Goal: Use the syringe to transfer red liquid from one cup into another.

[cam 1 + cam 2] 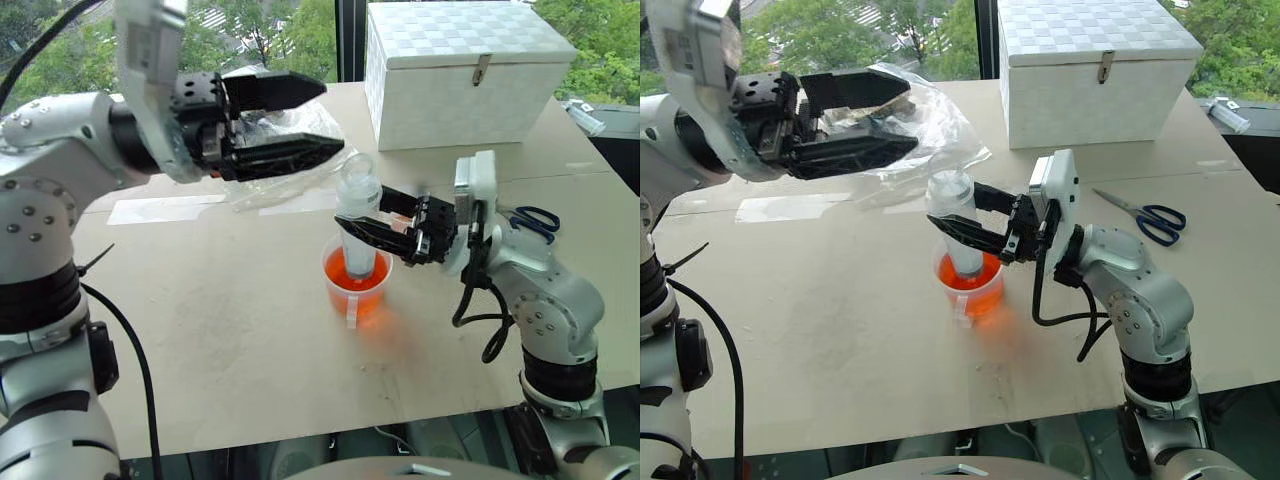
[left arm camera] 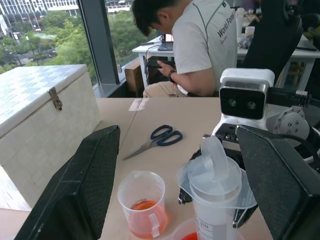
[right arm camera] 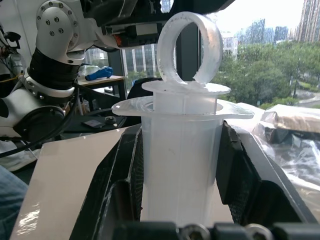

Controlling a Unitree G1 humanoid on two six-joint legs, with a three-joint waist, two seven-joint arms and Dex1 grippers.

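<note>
The syringe (image 1: 358,215) stands nearly upright with its lower end down inside the wide beaker (image 1: 357,285) of red liquid (image 1: 362,283); its nozzle tip is hidden. My right gripper (image 1: 358,212) is shut on the syringe barrel (image 3: 182,150) just below the flange, and the plunger ring (image 3: 189,47) rises above it. My left gripper (image 1: 334,118) hangs open above and to the left of the syringe, holding nothing. The smaller cup (image 2: 143,204), with a little red liquid at its bottom, sits on the table just past the syringe (image 2: 215,195).
A white box (image 1: 460,70) stands at the back of the table. Blue-handled scissors (image 1: 535,220) lie at the right. A crumpled clear plastic bag (image 1: 930,120) lies behind my left gripper. A person (image 2: 200,45) sits beyond the table's right side.
</note>
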